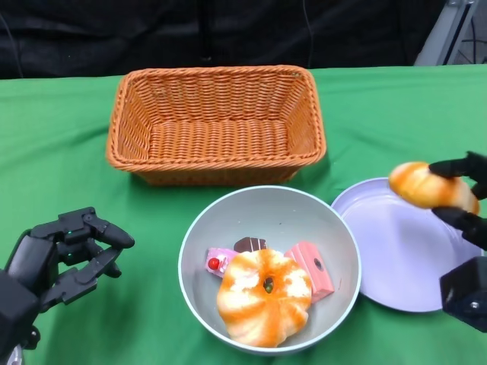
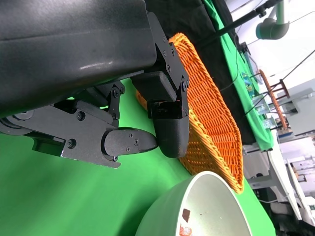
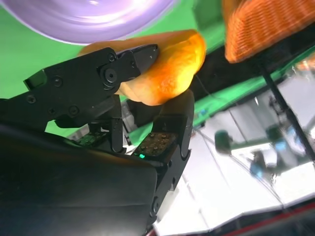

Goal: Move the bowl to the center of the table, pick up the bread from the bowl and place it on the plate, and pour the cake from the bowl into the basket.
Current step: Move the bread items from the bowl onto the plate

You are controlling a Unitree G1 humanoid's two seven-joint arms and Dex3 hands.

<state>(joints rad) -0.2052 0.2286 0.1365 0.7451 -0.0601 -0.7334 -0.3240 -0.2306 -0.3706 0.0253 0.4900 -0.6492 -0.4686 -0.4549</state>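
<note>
Now right hand [image 1: 463,199] grips bread [image 1: 428,185] over plate [image 1: 396,251], left hand [image 1: 65,255] closed

Operator: State the work surface and what bounds it.

Technician: Table [image 1: 53,152] covered in green cloth, lit evenly; black backdrop [image 1: 91,34] hangs along the edge far beyond the left hand [image 1: 72,255]; grey metal strut [image 1: 449,34] rises slanted well beyond the right hand [image 1: 466,220], past that same edge.

Operator: State the room past the table.

Technician: Left wrist view: bright, pale room; grey-green pipe [image 2: 271,27] high beyond the fingers; wooden frame [image 2: 274,91], possibly a chair, past the cloth edge; detail too small to tell. Right wrist view: pale glossy floor [image 3: 236,167] beyond the fingers, blurred; thin black pole [image 3: 283,110] crosses it; teal shapes near it, not identifiable.
</note>
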